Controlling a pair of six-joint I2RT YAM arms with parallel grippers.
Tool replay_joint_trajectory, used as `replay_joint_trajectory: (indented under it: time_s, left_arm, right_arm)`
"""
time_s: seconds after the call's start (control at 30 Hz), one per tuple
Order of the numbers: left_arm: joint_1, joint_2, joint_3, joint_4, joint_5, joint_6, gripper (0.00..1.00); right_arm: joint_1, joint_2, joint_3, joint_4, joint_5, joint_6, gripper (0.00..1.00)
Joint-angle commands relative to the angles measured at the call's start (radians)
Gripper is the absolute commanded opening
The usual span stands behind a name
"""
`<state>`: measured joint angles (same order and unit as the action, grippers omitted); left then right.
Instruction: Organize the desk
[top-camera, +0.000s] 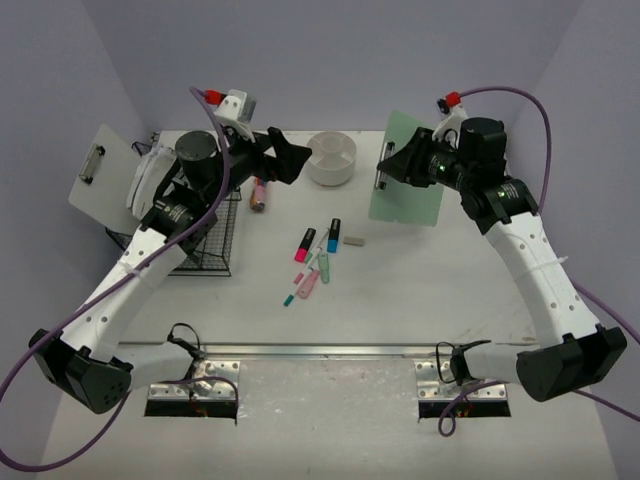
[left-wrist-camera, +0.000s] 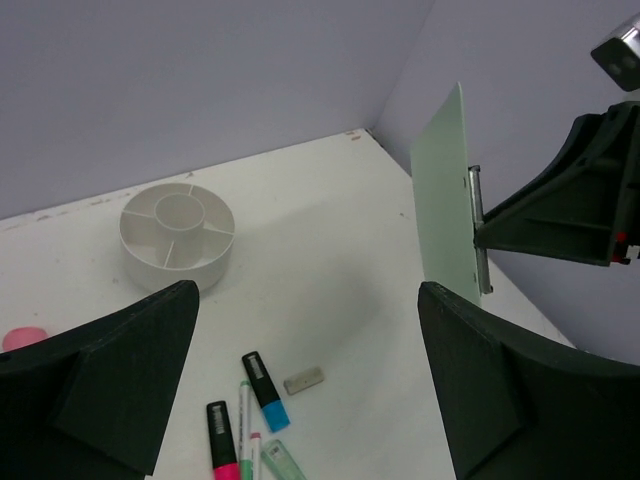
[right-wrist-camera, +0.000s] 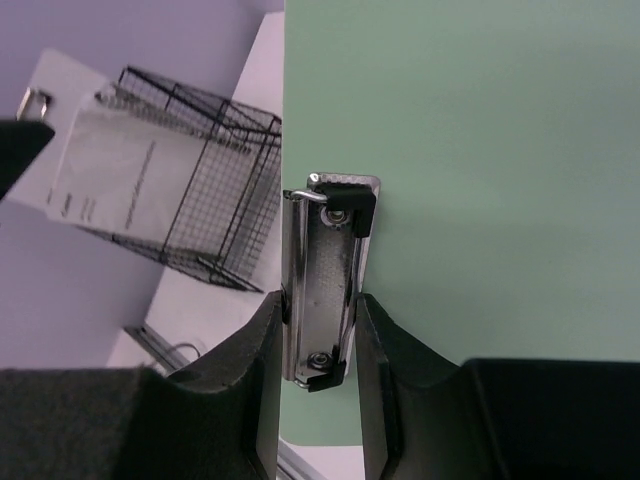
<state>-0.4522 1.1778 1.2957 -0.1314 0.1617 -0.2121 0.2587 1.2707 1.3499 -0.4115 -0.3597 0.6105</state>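
item: the desk (top-camera: 420, 300), off-white top, lying flat between lavender walls (top-camera: 300, 60), arm bases at its near edge.
we list the left gripper (left-wrist-camera: 310, 345): jaws wide, empty, above the markers (left-wrist-camera: 250, 410) and near a round white tray (left-wrist-camera: 178, 238).
we list the right gripper (right-wrist-camera: 318, 300): jaws narrow, clamped on the metal clip (right-wrist-camera: 325, 270) of a green clipboard (right-wrist-camera: 480, 150), held on edge at far right.
wire basket (top-camera: 205, 245): on the left side.

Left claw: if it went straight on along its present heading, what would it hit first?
Most likely the clipboard: the open left claw points nearly level across the desk toward the green clipboard held by the right claw, though depth is unclear.
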Motion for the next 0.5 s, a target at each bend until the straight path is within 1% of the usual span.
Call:
replay_joint_trajectory:
  time_s: [0.0,0.07,0.13,0.27,0.47]
  left_arm:
    - [-0.034,0.009,0.039,0.102,0.073,-0.117,0.88]
    - [-0.048,0.037,0.049,0.113,0.085,-0.145,0.88]
    - [-0.063,0.065,0.056,0.137,0.102,-0.182,0.87]
    - [-0.085,0.109,0.057,0.182,0.119,-0.223,0.85]
    - [-0.158,0.206,0.116,0.225,0.111,-0.207,0.81]
  right_arm:
    - [-0.050,0.000,0.028,0.044,0.118,0.372,0.00]
    - [-0.080,0.013,0.022,0.015,0.099,0.454,0.00]
    - [-0.117,0.035,0.004,-0.016,0.045,0.581,0.00]
    - [-0.158,0.041,-0.070,0.052,-0.050,0.773,0.00]
    - [-0.176,0.045,-0.064,0.117,-0.088,0.868,0.00]
